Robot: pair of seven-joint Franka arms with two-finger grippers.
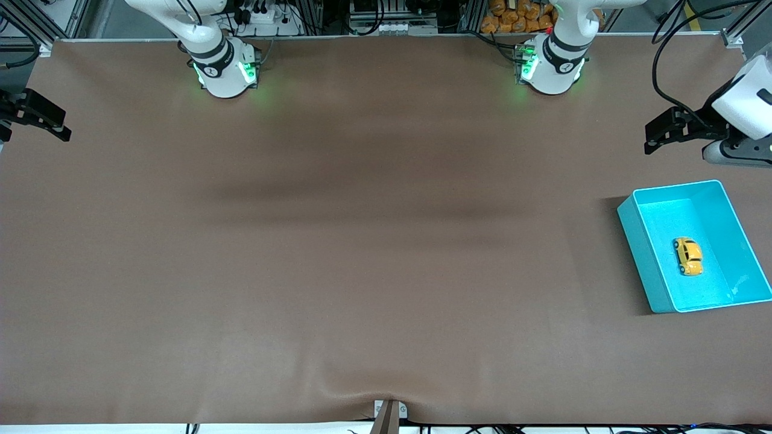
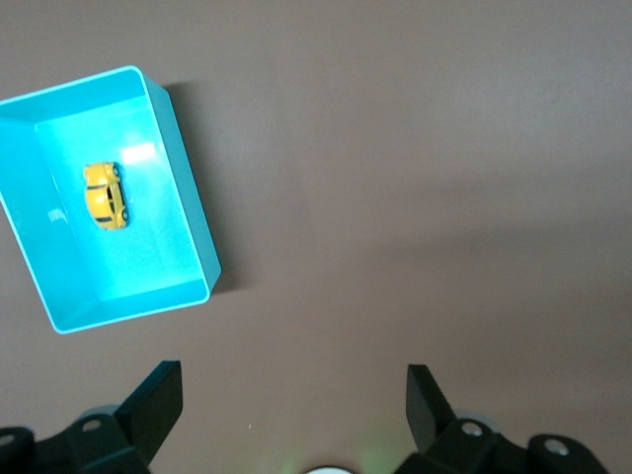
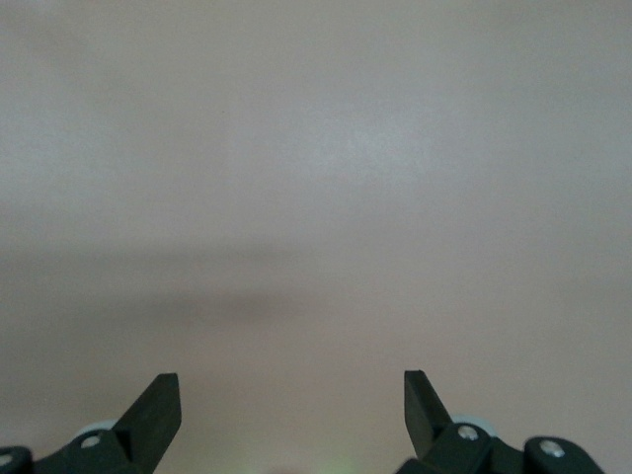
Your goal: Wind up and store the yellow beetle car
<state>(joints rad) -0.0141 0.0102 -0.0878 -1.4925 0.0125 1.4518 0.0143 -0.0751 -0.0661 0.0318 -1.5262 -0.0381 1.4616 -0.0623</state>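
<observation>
The yellow beetle car [image 1: 688, 256] lies on the floor of the turquoise bin [image 1: 638, 253], near the left arm's end of the table. The left wrist view shows the car [image 2: 104, 195] inside the bin [image 2: 190, 197] from above. My left gripper [image 1: 650, 138] hangs open and empty above the table, beside the bin and off its rim; its fingers [image 2: 158, 400] stand wide apart around bare table, the gripper [image 2: 294, 385] holding nothing. My right gripper [image 1: 63, 125] waits open at the right arm's end of the table, and in its wrist view the gripper [image 3: 292, 390] frames only bare table.
A brown cloth [image 1: 362, 241] covers the whole table. Both arm bases [image 1: 226, 69] stand along the table's edge farthest from the front camera. A small clamp [image 1: 389, 413] sits at the edge nearest that camera.
</observation>
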